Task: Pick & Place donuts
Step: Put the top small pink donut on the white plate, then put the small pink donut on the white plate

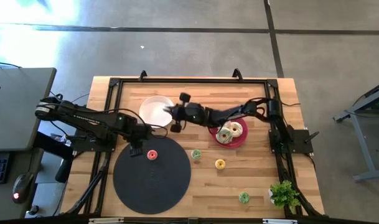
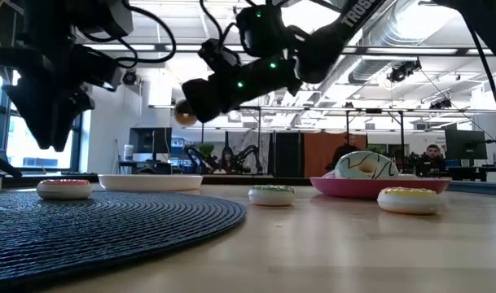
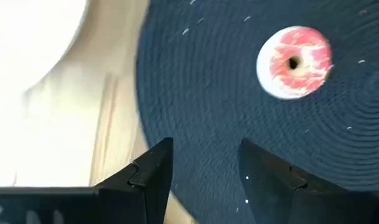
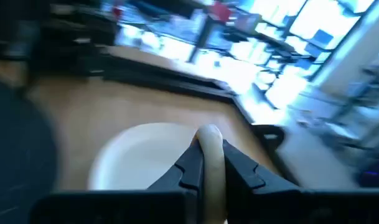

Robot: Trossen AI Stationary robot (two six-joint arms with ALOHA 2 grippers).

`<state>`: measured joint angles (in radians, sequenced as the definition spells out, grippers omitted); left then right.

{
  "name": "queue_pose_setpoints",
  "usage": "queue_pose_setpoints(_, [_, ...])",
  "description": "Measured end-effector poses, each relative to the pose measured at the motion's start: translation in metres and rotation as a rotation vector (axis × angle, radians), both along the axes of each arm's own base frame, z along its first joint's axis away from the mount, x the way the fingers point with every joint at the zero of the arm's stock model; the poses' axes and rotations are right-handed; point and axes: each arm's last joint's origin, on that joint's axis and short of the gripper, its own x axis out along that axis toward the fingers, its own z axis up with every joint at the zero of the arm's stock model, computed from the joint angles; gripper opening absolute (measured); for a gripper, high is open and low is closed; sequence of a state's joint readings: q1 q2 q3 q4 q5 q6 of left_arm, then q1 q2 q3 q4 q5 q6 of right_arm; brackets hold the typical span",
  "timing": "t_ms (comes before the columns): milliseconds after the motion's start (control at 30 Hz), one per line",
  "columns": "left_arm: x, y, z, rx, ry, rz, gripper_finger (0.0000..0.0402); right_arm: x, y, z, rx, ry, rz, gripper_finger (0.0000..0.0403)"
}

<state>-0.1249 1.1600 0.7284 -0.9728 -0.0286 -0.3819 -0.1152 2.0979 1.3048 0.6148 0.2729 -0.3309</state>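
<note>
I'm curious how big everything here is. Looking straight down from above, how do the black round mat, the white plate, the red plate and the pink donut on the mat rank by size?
Largest to smallest in the high view:
1. Black round mat
2. White plate and red plate: look about alike, both partly covered by the right arm
3. Pink donut

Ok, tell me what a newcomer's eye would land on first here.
First, the right end effector, shut on a pale donut above the white plate at the table's far middle. Next, the open left end effector over the near-left black mat, beside the pink donut lying on it. Then the red plate holding two iced donuts.
</note>
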Motion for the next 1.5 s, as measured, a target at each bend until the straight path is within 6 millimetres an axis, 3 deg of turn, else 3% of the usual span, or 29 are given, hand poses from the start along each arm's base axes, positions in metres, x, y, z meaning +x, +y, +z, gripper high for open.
queue_pose_setpoints(133, [0.002,0.000,0.003,0.015,-0.017,0.054,0.0172,0.005,-0.011,0.011,0.040,-0.010,-0.012,0.0009])
queue_pose_setpoints(200, [0.001,0.001,0.004,0.017,-0.027,0.051,0.0172,0.008,-0.013,0.007,0.086,-0.012,-0.027,0.0014])
queue_pose_setpoints(400, [0.001,0.001,0.005,0.023,-0.035,0.043,0.0172,0.020,-0.018,-0.043,0.169,0.056,-0.069,0.0010])
queue_pose_setpoints(667, [0.001,0.001,0.005,0.025,-0.032,0.039,0.0172,0.042,-0.021,-0.077,0.113,0.112,-0.072,0.0026])
queue_pose_setpoints(1133, [0.001,0.001,0.005,0.034,-0.035,0.041,0.0172,0.044,-0.014,-0.080,0.100,0.207,-0.004,0.0114])
queue_pose_setpoints(1500, [0.001,0.001,0.005,0.033,-0.038,0.042,0.0172,0.044,0.004,-0.051,0.055,0.185,-0.003,0.0198])
